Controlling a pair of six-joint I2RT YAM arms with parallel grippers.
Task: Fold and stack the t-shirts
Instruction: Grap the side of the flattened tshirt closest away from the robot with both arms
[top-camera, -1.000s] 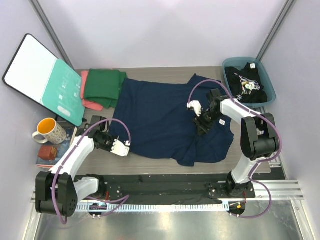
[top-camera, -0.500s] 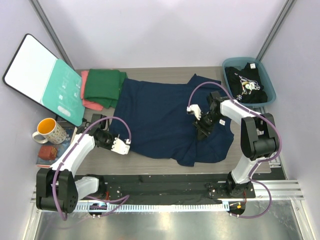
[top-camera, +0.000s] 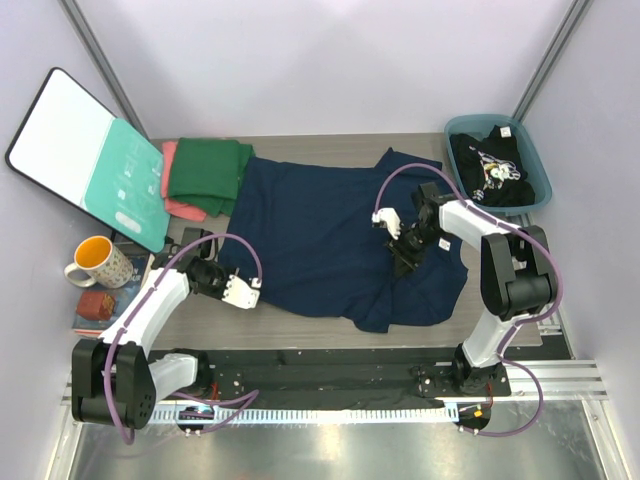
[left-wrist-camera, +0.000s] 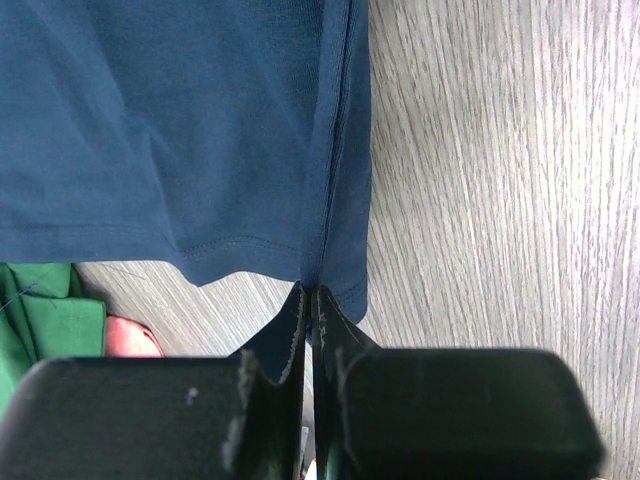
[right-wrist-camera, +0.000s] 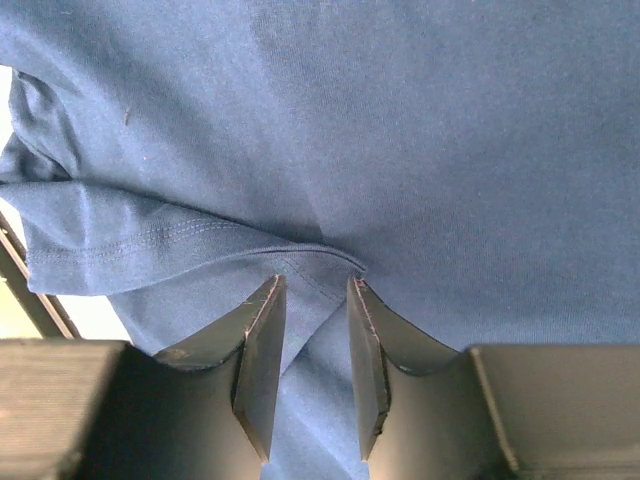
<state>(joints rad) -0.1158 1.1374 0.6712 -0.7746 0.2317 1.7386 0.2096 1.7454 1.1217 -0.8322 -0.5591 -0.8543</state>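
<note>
Navy tee (top-camera: 320, 230) is spread on table (top-camera: 300, 335), unfolded. Hem corner is pinched by left gripper (left-wrist-camera: 309, 295). Right gripper (right-wrist-camera: 314, 300) is held narrowly apart astride a cloth fold. Next: fold to be clamped, both ends lifted together.

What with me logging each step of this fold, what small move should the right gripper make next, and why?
Probably close the right gripper fully. Its jaws stand apart astride a raised crease of the navy tee, so nothing is pinched yet, while the left gripper is shut on the hem. Both need a grip before lifting.
</note>
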